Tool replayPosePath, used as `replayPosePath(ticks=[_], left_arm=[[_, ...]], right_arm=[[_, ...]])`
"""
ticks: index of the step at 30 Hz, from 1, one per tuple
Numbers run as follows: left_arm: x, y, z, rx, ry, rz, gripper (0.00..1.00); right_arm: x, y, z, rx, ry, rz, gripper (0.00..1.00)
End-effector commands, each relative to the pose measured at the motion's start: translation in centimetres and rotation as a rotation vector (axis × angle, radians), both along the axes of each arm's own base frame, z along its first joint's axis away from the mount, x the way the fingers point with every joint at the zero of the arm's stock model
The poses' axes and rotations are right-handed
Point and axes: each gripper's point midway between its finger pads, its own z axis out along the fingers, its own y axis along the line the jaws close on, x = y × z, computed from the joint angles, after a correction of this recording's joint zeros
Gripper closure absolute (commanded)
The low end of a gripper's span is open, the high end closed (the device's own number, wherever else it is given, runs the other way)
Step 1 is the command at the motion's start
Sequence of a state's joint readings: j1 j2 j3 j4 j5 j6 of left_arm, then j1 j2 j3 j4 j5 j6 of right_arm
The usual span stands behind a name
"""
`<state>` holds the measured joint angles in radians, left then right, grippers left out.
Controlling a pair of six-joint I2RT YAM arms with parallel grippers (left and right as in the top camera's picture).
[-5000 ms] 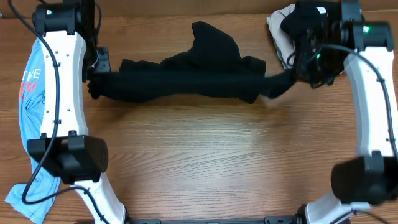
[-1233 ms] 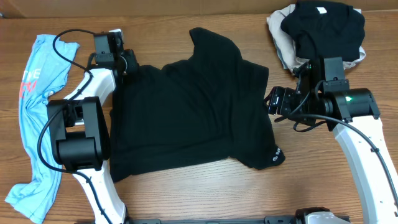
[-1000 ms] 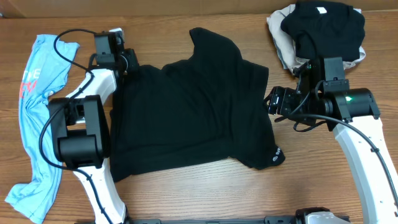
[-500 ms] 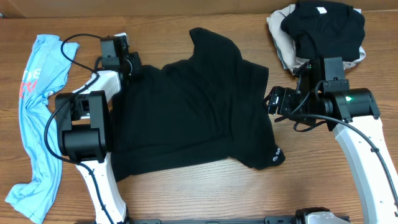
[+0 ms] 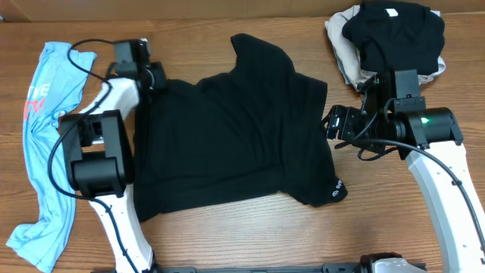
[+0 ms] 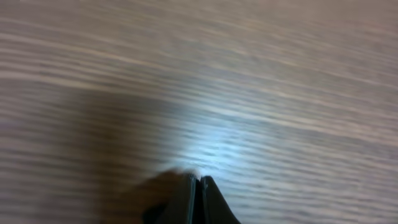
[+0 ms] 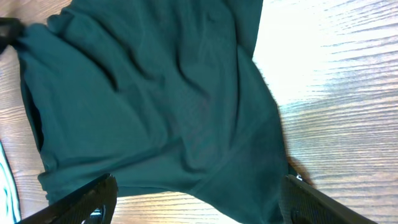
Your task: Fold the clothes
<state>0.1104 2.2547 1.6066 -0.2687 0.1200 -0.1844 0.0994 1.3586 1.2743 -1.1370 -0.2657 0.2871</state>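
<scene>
Black T-shirt lies spread, loosely rumpled, across the middle of the table, between your two arms. Your left gripper sits at its far left corner, tips pinched together on the cloth. Your right gripper waits at the right edge, jaws wide apart. Expect light, limp cloth that sags, so pinch hems or corners, never the middle.

A big black shirt lies spread out in the middle, a bit wrinkly. A blue shirt lies long and bunched at the left. A black and tan pile of clothes sits far right.
</scene>
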Motion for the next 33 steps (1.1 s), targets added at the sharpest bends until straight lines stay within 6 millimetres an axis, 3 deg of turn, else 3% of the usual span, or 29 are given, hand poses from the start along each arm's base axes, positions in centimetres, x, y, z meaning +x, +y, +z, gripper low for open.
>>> replayPosePath(ticks=[1, 8, 13, 18, 24, 30, 33], left_arm=[[1.6, 2.6, 3.7, 0.021, -0.046, 0.021, 0.96], [0.5, 6.4, 5.6, 0.147, 0.032, 0.041, 0.96], [-1.7, 9.1, 4.8, 0.319, 0.148, 0.062, 0.96], [-4.6, 10.1, 3.7, 0.372, 0.283, 0.083, 0.96], [-6.0, 10.5, 3.2, 0.372, 0.342, 0.087, 0.96], [-6.0, 10.3, 3.1, 0.364, 0.340, 0.087, 0.96], [-5.9, 10.3, 3.2, 0.359, 0.335, 0.093, 0.96]], right_arm=[[0.4, 0.0, 1.0, -0.009, -0.039, 0.006, 0.14], [0.4, 0.0, 1.0, -0.009, -0.040, 0.006, 0.13], [0.5, -0.2, 1.0, -0.019, -0.044, 0.002, 0.13], [1.6, -0.2, 1.2, -0.021, -0.082, -0.001, 0.13], [6.7, 0.0, -0.2, -0.072, -0.201, 0.076, 0.14], [14.3, 0.6, -5.1, -0.113, -0.291, 0.134, 0.14], [17.5, -0.3, -7.6, -0.179, -0.294, 0.103, 0.14]])
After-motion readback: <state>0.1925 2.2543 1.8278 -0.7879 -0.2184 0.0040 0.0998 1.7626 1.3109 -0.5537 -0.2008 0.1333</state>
